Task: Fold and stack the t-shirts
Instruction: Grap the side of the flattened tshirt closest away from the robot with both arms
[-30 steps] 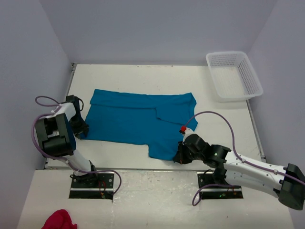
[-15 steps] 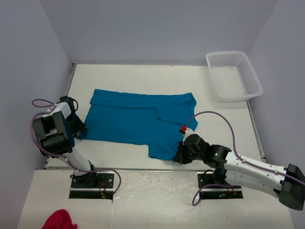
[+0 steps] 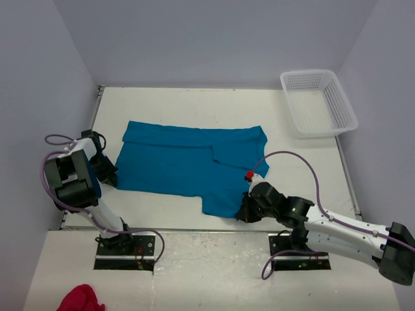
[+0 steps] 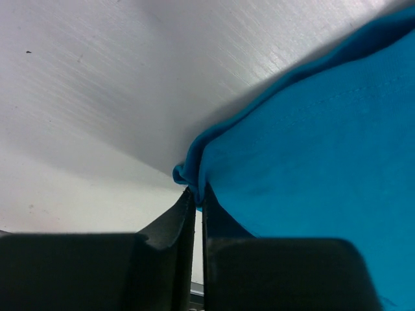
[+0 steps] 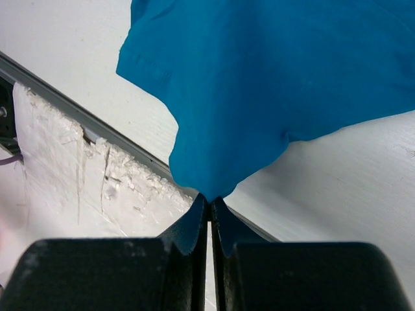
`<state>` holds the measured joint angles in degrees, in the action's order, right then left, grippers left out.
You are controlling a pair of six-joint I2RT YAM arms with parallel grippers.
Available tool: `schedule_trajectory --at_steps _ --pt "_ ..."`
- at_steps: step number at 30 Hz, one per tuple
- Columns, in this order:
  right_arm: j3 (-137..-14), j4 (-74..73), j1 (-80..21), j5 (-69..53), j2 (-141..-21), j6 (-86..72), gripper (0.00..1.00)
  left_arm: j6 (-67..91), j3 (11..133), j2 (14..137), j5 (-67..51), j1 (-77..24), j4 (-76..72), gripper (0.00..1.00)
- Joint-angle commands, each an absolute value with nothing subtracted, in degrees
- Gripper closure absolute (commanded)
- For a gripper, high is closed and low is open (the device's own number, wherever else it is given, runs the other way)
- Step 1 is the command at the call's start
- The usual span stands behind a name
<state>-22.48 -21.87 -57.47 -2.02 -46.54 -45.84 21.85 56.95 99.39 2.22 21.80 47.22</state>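
Plainly the job is at an early stage: the shirt (image 3: 188, 168) lies spread flat across the middle of the table (image 3: 194, 107), its far side already folded in along the whole length, with the far sleeve turned over near its right end. Nothing is stacked yet. The left gripper (image 4: 198, 194) sits at the shirt's left edge, jaws brought together on a small bunched curl of hem. The right gripper (image 5: 209, 201) is at the near right corner, jaws closed tight on a pinch of cloth that rises to them in a soft tent. My guess is that both holds are set for the next fold, of the near side. What remains is nearly everything – the other folds, then the stacking. The fabric is a matte teal knit, thin and limp, with stitched seams and a rolled edge; it drapes without stiffness and will likely sag between the two pinches. The table is hard, white and faintly streaked. A white plastic mesh basket (image 3: 318, 103) stands empty at the far right, well apart. A crumpled red cloth (image 3: 79, 299) lies off the table at near left – whether it is a shirt I cannot tell.
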Motion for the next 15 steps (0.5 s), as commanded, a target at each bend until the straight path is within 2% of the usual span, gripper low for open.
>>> schedule_trajectory --at_steps 1,9,15 --pt "-23.64 -21.79 -57.74 -0.09 -47.37 -46.67 1.00 21.88 51.77 104.34 0.89 22.15 34.19 0.99" --pt "-25.48 -24.43 -57.75 2.98 -47.90 -48.43 1.00 23.46 50.01 96.07 -2.02 22.06 36.56 1.00" --pt "-30.22 -34.25 -57.92 8.51 -46.67 -51.41 1.00 27.59 48.08 89.66 -2.02 21.97 37.71 1.00"
